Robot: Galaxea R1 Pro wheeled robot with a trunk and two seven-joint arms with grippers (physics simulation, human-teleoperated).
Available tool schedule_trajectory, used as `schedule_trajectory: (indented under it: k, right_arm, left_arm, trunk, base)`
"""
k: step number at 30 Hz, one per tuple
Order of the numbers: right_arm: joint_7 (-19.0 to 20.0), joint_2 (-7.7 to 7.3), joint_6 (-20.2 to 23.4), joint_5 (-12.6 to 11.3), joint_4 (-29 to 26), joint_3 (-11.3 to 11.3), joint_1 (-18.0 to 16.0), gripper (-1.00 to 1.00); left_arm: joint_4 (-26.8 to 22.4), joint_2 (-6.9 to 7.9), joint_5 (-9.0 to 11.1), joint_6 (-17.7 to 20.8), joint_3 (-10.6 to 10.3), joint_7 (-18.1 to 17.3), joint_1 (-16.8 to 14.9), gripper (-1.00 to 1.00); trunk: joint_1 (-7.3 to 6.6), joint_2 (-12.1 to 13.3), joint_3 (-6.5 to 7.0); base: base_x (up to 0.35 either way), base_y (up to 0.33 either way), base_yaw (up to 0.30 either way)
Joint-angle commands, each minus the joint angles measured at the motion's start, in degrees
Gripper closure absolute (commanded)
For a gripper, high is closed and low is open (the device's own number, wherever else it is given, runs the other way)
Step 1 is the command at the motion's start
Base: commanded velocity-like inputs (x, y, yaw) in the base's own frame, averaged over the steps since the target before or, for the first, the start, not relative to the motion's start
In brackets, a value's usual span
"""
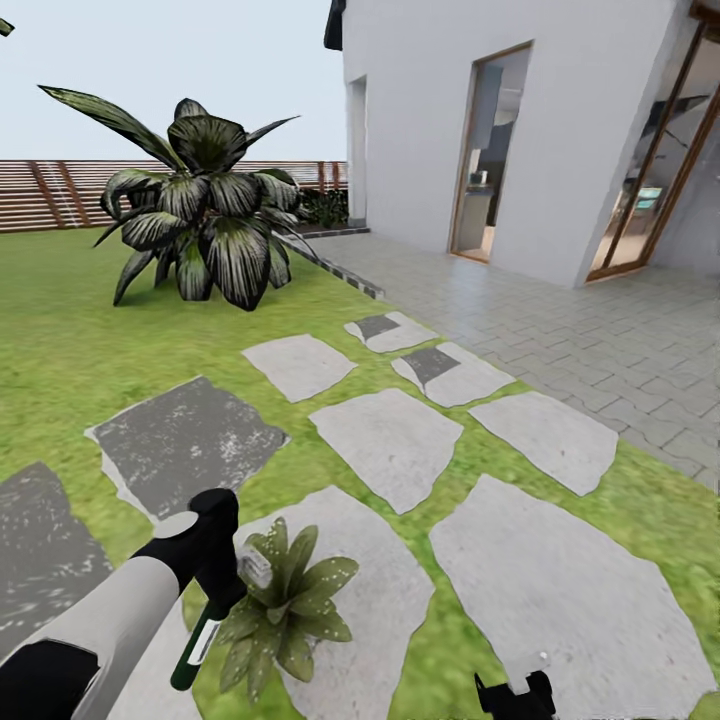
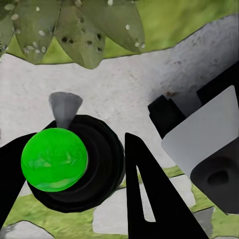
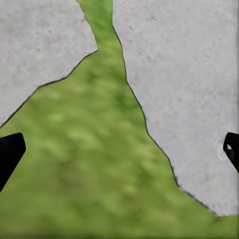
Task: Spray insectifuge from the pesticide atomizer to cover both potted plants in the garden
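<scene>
Now the left end effector pinches the atomizer beside a potted plant; the right end effector is spread above the lawn.

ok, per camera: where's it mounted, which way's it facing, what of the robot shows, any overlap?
Head: on the head, looking forward and down over lawn, stepping stones and house; left arm with atomizer, right gripper.
Left wrist: along the left gripper, shut on the atomizer, at speckled leaves.
Right wrist: straight down at grass and stones; open fingertips.
Shared: head and left wrist both see the potted plant.
</scene>
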Motion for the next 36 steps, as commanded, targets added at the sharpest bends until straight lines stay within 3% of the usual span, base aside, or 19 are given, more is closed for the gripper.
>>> schedule_trajectory:
  k: [1,7,12,18,36]
  right_arm:
    - [-0.4,-0.01,-0.1,0.0,0.0,0.5,0.0,-1.00]
    - [-0.4,0.04,-0.1,0.0,0.0,0.5,0.0,-1.00]
    - [-0.4,0.07,-0.1,0.0,0.0,0.5,0.0,-1.00]
    - [-0.4,0.08,-0.1,0.0,0.0,0.5,0.0,-1.00]
    - [-0.4,0.08,-0.1,0.0,0.0,0.5,0.0,-1.00]
  left_arm:
    - [-0.1,0.06,-0.3,0.6,-0.3,-0.5,0.0,1.00]
    - [-0.2,-0.02,0.1,0.6,0.0,0.9,0.0,1.00]
    - [-4.5,-0.15,0.3,0.7,0.2,1.1,0.0,1.00]
    - [-7.5,-2.13,0.3,0.7,0.3,0.5,-0.4,1.00]
    - [-6.7,-2.14,0.4,0.7,0.0,0.8,-0.1,1.00]
  trunk:
    - [-0.01,0.0,-0.05]
    - [-0.01,0.0,-0.05]
    - [-0.01,0.0,-0.05]
    - [-0.01,0.0,-0.05]
    - [-0.01,0.0,-0.05]
  base:
    - [0.000,0.047,-0.070]
    - [0.018,0.195,-0.011]
    - [0.004,0.015,0.000]
    - [-0.027,0.000,0.000]
    - [-0.325,-0.017,0.000]
